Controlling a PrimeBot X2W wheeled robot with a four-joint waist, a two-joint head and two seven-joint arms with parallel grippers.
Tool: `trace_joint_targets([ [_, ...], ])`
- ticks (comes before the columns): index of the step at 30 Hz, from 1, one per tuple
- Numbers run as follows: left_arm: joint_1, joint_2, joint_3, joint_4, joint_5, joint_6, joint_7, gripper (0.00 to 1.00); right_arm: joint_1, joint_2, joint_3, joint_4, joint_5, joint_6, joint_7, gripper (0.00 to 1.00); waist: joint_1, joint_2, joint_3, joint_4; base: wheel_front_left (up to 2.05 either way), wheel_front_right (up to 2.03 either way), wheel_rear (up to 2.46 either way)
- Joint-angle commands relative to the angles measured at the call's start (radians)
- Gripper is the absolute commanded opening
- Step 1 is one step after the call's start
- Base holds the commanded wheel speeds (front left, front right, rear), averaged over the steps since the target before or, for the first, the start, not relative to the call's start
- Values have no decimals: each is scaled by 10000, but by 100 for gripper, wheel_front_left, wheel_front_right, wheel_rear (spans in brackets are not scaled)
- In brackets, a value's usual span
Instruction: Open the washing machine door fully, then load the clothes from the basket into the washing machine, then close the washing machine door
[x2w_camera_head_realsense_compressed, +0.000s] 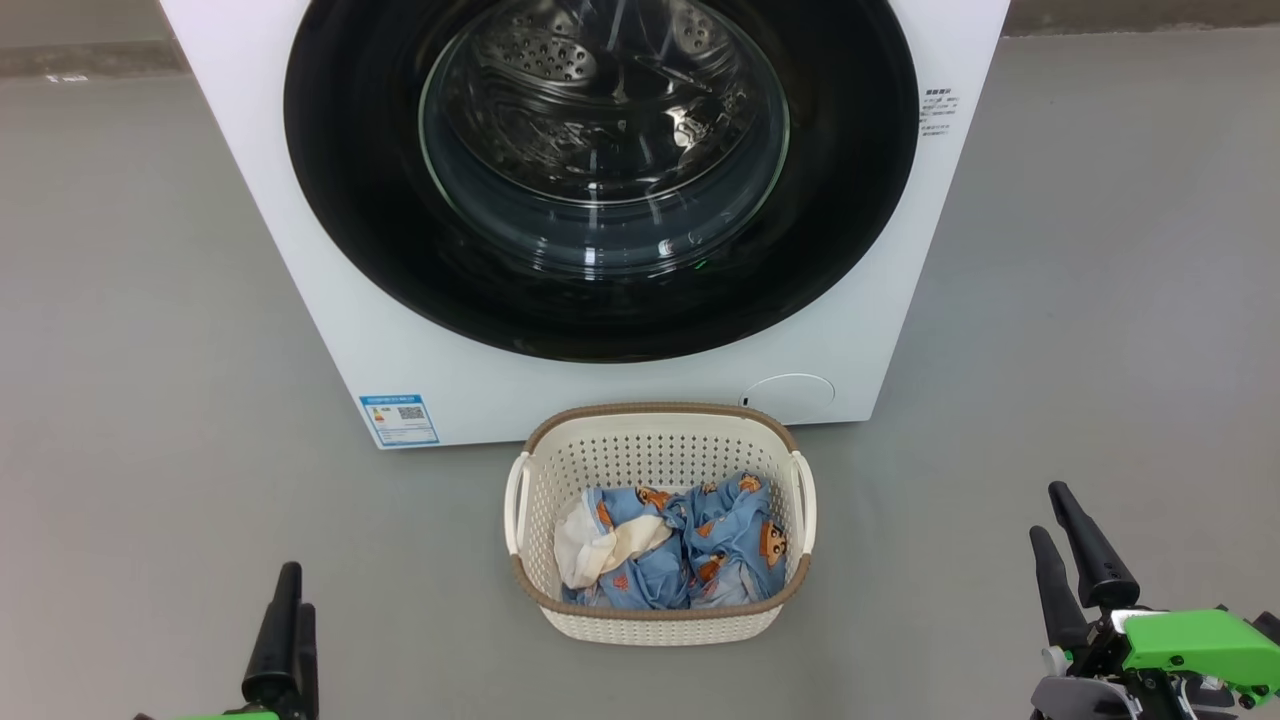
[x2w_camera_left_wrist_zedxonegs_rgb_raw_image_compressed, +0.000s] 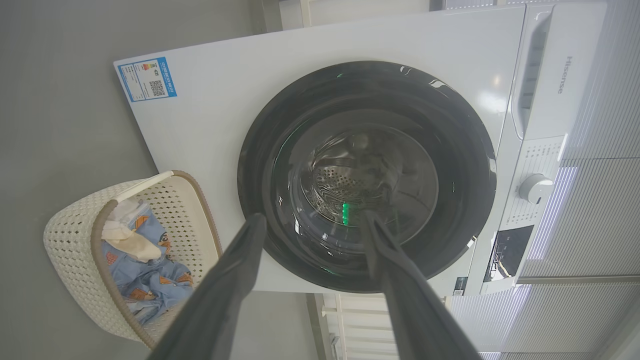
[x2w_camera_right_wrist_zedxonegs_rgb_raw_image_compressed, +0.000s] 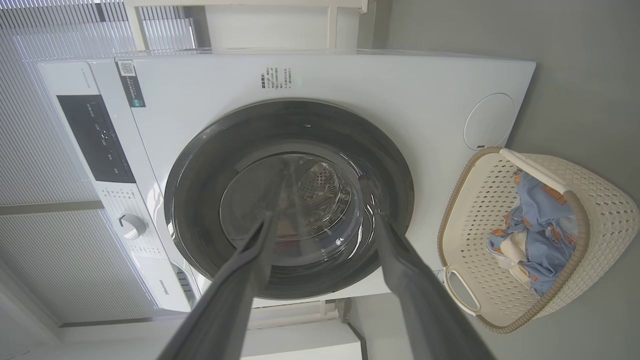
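Head view looks down on the basket (x2w_camera_head_realsense_compressed: 655, 455), standing upright on the grey floor (x2w_camera_head_realsense_compressed: 150, 350) ahead of both grippers and between them. It is forward-right of the left gripper (x2w_camera_head_realsense_compressed: 298, 590) and forward-left of the right gripper (x2w_camera_head_realsense_compressed: 1048, 510), well apart from each. Its mouth faces up, and its long axis runs side to side, parallel to the front of the washing machine (x2w_camera_head_realsense_compressed: 300, 250), with a handle (x2w_camera_head_realsense_compressed: 517, 500) at each end. In it lie the clothes (x2w_camera_head_realsense_compressed: 725, 545): crumpled light blue pieces with orange-brown faces fill the middle and the side nearer the right gripper. A cream-white cloth (x2w_camera_head_realsense_compressed: 600, 540) is bunched on the side nearer the left gripper, and the heap lies below the brown rim (x2w_camera_head_realsense_compressed: 660, 410). Just beyond the basket the washing machine door (x2w_camera_head_realsense_compressed: 350, 200) is shut flat against the white front, facing the grippers, its glass bowl (x2w_camera_head_realsense_compressed: 600, 230) showing the steel drum (x2w_camera_head_realsense_compressed: 560, 60) behind. A blue sticker (x2w_camera_head_realsense_compressed: 398, 418) sits at the machine's lower corner on the left gripper's side. In the wrist views each gripper's two dark fingers (x2w_camera_left_wrist_zedxonegs_rgb_raw_image_compressed: 232, 280) stand parted with nothing between them, pointing toward the door.
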Motion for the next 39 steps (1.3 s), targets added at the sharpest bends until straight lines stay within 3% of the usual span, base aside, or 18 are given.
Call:
trace_joint_targets([
  [1, -508, 205, 34, -353, 134, -21, -111, 100, -551, -153, 82, -321, -95, 31, -68, 100, 0, 0, 4, -1, 0, 0, 0],
  [18, -831, 467, -353, -348, 1196, -33, -638, 100, -1006, -663, 922, -675, -960, 34, -924, 100, 0, 0, 76, -16, 0, 0, 0],
  [30, -1085, 527, -409, -133, 3292, 8, -969, 100, -1378, -1056, 1611, -657, -2098, 36, -1378, 100, 0, 0, 150, -26, 0, 0, 0],
  [39, -1284, 535, -472, -48, 5030, 40, -1270, 100, -1661, -1222, 1923, -763, -3655, 37, -1676, 100, -1, 0, 230, -32, 0, 0, 0],
])
